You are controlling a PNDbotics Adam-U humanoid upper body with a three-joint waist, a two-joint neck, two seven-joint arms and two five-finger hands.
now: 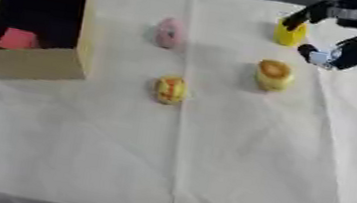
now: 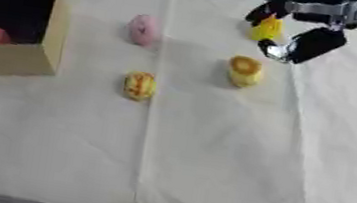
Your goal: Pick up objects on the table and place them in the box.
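At the worktop's far right corner, the right hand (image 1: 349,45) hangs with fingers parted above the small yellow toy (image 1: 288,34), seemingly light and rigid, best pinched across its sides.

This looks like a staged test bench in a lab rather than a home. A creased white cloth (image 1: 207,168) covers the whole table, and on it sit only a plain cardboard box (image 1: 33,64) and a few small toy-like pieces spaced well apart. A black robot hand (image 1: 349,48) with silver joints reaches in from the far right corner.
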